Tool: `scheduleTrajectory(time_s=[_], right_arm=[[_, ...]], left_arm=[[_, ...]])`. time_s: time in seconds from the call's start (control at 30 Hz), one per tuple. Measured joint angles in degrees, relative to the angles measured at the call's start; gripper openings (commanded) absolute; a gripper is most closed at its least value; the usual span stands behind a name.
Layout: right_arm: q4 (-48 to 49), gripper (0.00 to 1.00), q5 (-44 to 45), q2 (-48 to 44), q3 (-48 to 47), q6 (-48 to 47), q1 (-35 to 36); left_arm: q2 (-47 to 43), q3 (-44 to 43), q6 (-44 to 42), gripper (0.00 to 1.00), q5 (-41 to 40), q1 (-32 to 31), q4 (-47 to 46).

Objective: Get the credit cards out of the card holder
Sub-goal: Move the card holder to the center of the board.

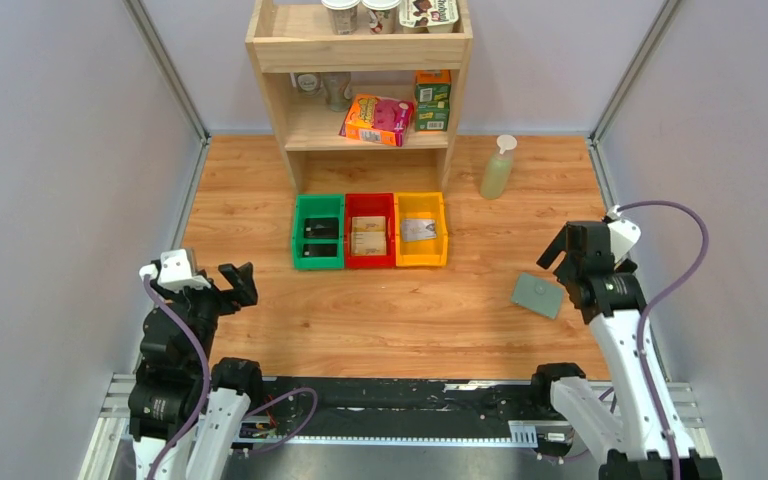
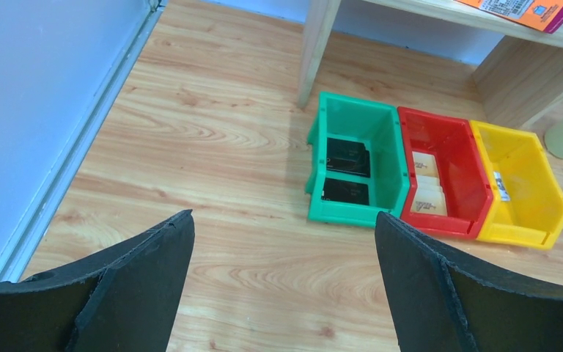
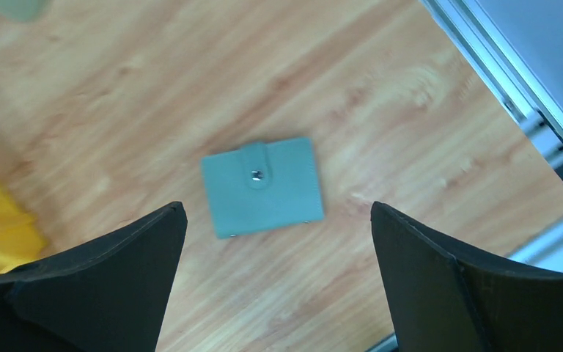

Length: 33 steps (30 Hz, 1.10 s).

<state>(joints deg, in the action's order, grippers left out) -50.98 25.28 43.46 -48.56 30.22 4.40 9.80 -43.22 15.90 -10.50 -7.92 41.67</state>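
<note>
The left gripper hovers over the table's left side, jaws spread wide and holding nothing. In its wrist view the fingers frame bare wood, with the bins further off.

At centre, just in front of the shelf, three bins sit side by side and touching: green, red, yellow. The green bin holds two dark flat things, the red one pale paper slips, and the yellow one a single pale item.

A soap bottle stands upright to the right of the shelf.

Further right, the holder lies flat on the wood, folded shut with its tab and stud facing up – well apart from the bins. The right gripper hangs just above and beside it, jaws wide and empty. In its wrist view the holder lies between the fingers, touching neither.
</note>
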Motion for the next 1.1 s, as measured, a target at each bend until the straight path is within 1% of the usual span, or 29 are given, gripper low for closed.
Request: scheduleTrajectory(time_s=[0.07, 0.17, 0.3, 0.4, 0.5, 0.53, 0.63, 0.67, 0.77, 0.9, 0.97, 1.0, 1.1], right_arm=[[-1.4, 1.00, 1.9, 4.3, 0.2, 2.1, -1.4], [-1.9, 1.00, 2.8, 10.2, 1.6, 4.7, -6.9], [0.0, 1.00, -1.1, 15.4, 6.4, 7.1, -18.0], [3.1, 1.00, -6.1, 18.1, 10.3, 8.0, -23.9], [7.5, 1.00, -12.9, 23.2, 12.5, 8.1, -25.9], [8.0, 1.00, -13.6, 23.7, 12.7, 8.1, -25.9], [12.5, 1.00, -20.0, 26.1, 13.5, 7.7, -26.1], [14.4, 1.00, -22.3, 26.2, 14.3, 7.5, -26.0], [16.7, 1.00, -25.4, 24.7, 15.8, 6.7, -24.8], [19.9, 1.00, -29.1, 20.6, 18.9, 6.6, -18.8], [20.4, 1.00, -30.9, 18.4, 20.2, 7.7, -13.8], [20.3, 1.00, -31.8, 17.2, 20.9, 8.5, -10.2], [18.1, 1.00, -34.1, 14.5, 21.5, 10.6, -1.0]], left_arm=[[-0.4, 0.0, 0.3, 0.99, -0.4, 0.0, 0.3], [-0.7, 0.0, 0.5, 0.99, -0.6, -0.2, 0.5], [-0.7, 0.0, 0.7, 0.99, -0.6, -0.4, 0.5], [-0.7, 0.0, 0.7, 0.98, -0.6, -0.6, 0.5], [-0.7, 0.0, 0.7, 0.98, -0.6, -0.6, 0.5], [-0.7, 0.0, 0.7, 0.98, -0.6, -0.6, 0.5], [-0.7, 0.0, 0.7, 0.98, -0.6, -0.6, 0.5], [-0.7, 0.0, 0.7, 0.98, -0.6, -0.6, 0.5], [-0.7, 0.0, 0.7, 0.98, -0.6, -0.6, 0.5], [-0.3, 0.0, 0.7, 0.97, -0.6, -0.6, 0.5], [0.1, 0.0, 0.7, 0.97, -0.6, -0.6, 0.5], [0.3, 0.0, 0.7, 0.97, -0.6, -0.6, 0.5], [0.7, 0.0, 0.7, 0.97, -0.6, -0.6, 0.5]])
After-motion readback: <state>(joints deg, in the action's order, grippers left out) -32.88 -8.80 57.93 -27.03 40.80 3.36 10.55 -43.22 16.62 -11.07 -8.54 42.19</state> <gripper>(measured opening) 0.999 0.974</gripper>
